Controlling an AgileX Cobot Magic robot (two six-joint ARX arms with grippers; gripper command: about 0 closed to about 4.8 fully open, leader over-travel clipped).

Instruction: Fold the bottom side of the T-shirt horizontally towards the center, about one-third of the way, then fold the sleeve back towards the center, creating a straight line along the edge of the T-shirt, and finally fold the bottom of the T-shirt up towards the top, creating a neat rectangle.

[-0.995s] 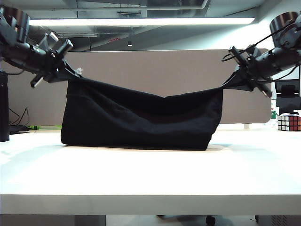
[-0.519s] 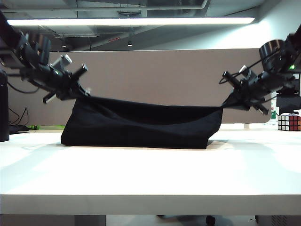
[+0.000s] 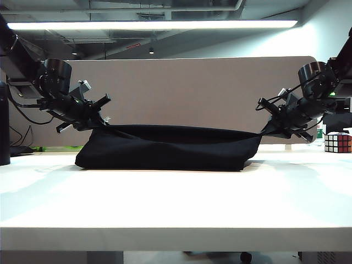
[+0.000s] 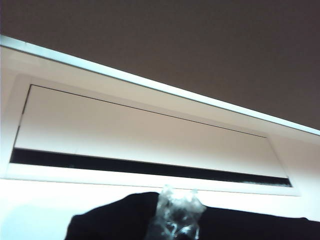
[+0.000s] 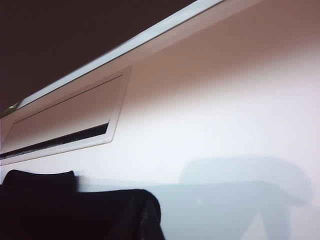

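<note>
Now, with our left gripper [image 3: 103, 122] and right gripper [image 3: 267, 130] each clamping its jaws on an upper corner of the T-shirt [image 3: 165, 148], which sags onto the bench [image 3: 176, 198] between them, we judge the final fold unfinished.

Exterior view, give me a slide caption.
Left gripper and right gripper hold the black T-shirt by its ends above the table.

The T-shirt [image 3: 165, 148] lies on the table [image 3: 176, 203], a gripper at each end.
</note>
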